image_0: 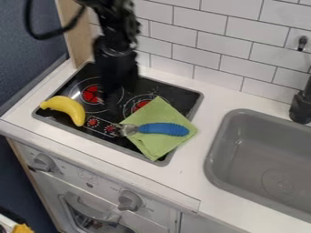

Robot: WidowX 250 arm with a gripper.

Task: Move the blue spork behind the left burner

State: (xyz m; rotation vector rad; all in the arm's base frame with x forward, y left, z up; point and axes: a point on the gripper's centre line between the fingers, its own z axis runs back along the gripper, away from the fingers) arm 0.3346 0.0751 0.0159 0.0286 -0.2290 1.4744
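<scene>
My gripper hangs over the middle of the black stovetop, between the two burners, dark against the dark surface. The blue spork lies on a green cloth at the stove's right front, its metal head pointing left, just right of and in front of the gripper and apart from it. The left burner shows red at the left of the gripper, and part of it is hidden by the arm.
A yellow banana lies on the stove's left front edge. The green cloth partly covers the right burner. A grey sink is at the right, with a black faucet. White tiles stand behind.
</scene>
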